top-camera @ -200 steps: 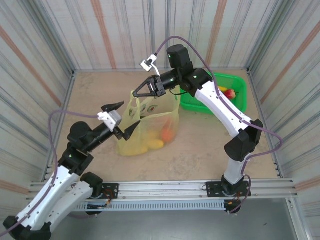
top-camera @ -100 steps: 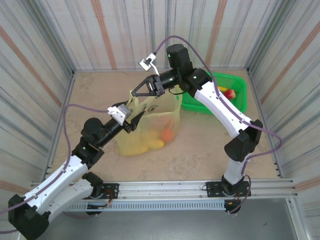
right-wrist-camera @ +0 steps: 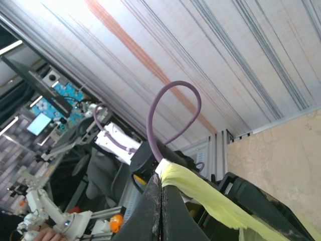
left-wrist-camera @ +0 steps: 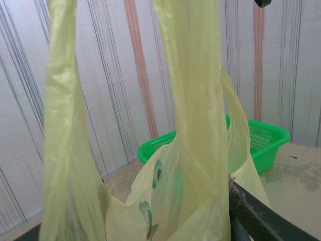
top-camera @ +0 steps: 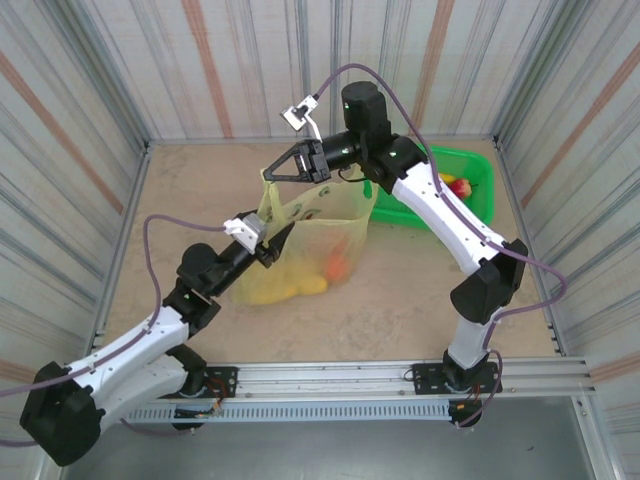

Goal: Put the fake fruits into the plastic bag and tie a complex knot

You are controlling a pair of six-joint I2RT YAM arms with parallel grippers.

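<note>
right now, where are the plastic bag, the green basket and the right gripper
plastic bag [top-camera: 318,232]: top external view, on its front panel.
green basket [top-camera: 462,153]: top external view, on its far rim.
right gripper [top-camera: 267,177]: top external view, at its fingertips pinching the bag's handle.

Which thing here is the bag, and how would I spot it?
Look at the sandy table inside the striped walls, near its middle. The bag stands there, thin see-through yellow with fruit inside, unlike the solid bright green basket beside it.
</note>
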